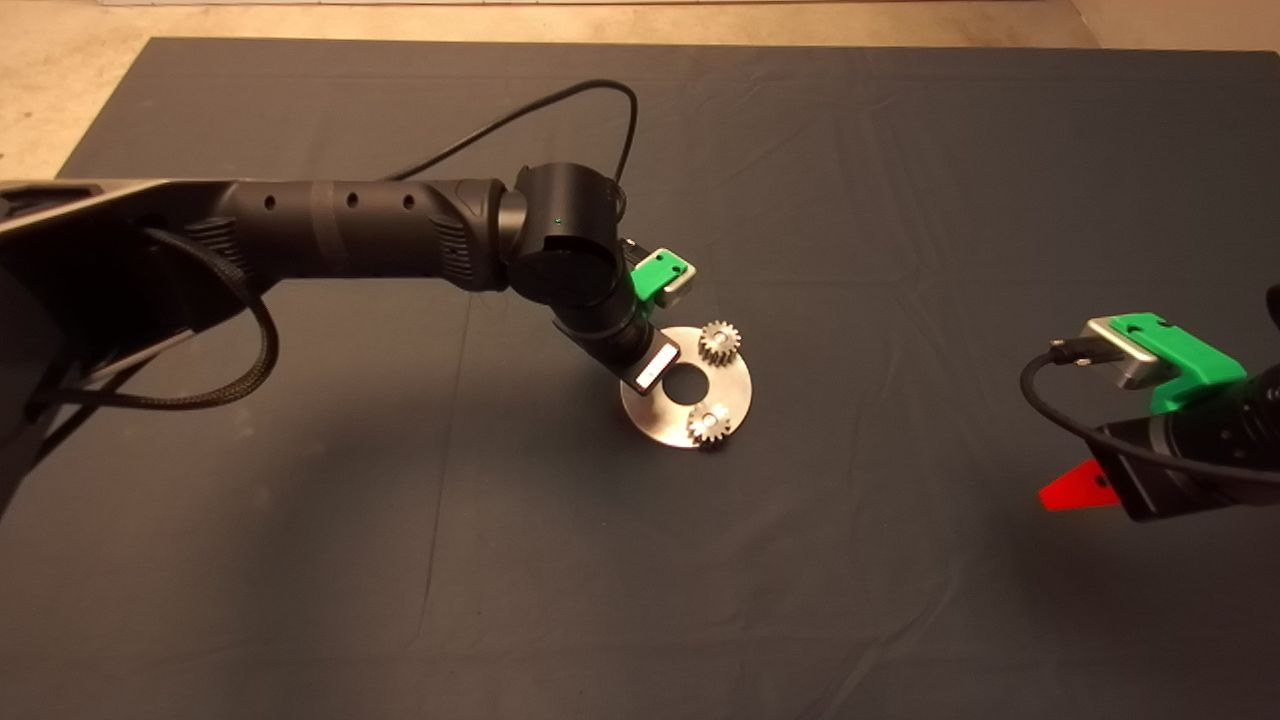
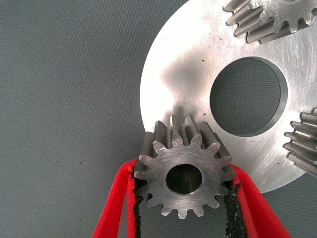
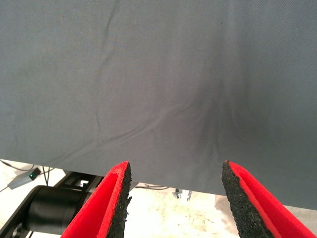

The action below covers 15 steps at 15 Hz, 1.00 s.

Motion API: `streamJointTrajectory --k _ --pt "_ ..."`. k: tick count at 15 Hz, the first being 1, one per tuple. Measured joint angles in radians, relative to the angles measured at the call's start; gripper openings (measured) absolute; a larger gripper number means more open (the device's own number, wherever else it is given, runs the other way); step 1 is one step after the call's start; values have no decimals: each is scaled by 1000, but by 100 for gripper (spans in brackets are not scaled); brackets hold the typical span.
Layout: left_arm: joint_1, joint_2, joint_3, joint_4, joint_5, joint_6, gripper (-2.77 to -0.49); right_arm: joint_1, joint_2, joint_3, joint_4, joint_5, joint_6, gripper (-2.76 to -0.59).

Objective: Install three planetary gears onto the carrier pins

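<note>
A flat silver disc (image 1: 735,385) with a centre hole lies mid-mat. Two planetary gears sit on it, one at its far side (image 1: 718,342) and one at its near side (image 1: 708,424); the carrier pins under them are hidden. My left gripper (image 2: 183,198) hovers over the disc's left part (image 2: 173,84), shut on a third gear (image 2: 183,176) held flat between the black pads (image 2: 230,208). The pin beneath that gear cannot be seen. The other two gears (image 2: 270,17) (image 2: 304,146) show at the picture's edges. My right gripper (image 3: 176,198) waits open at the mat's right edge, its red finger (image 1: 1075,490) showing.
The dark mat (image 1: 900,200) spreads wide on all sides of the disc, with light floor (image 1: 60,90) beyond its far-left corner. A black cable (image 1: 560,105) loops over the left arm. Floor and dark equipment (image 3: 49,208) show past the mat edge in the right wrist view.
</note>
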State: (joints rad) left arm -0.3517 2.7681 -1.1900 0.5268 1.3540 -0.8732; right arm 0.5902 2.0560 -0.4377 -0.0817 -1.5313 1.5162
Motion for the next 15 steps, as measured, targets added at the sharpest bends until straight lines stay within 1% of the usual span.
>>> streamJointTrajectory --k 2,4,7,10,11,15 --pt "0 0 -3 0 -3 1 -248 0 0 0 0 0 0 -202" --pt "2 8 -17 -1 -3 21 -248 0 0 0 0 0 0 -202" --pt "8 20 -37 -3 4 27 -248 0 0 0 0 0 0 -202" --pt "9 21 -39 -3 5 31 -248 0 0 0 0 0 0 -202" --pt "9 22 -39 -3 4 44 -248 0 0 0 0 0 0 -202" --pt "9 21 -39 -3 4 46 -248 0 0 0 0 0 0 -202"
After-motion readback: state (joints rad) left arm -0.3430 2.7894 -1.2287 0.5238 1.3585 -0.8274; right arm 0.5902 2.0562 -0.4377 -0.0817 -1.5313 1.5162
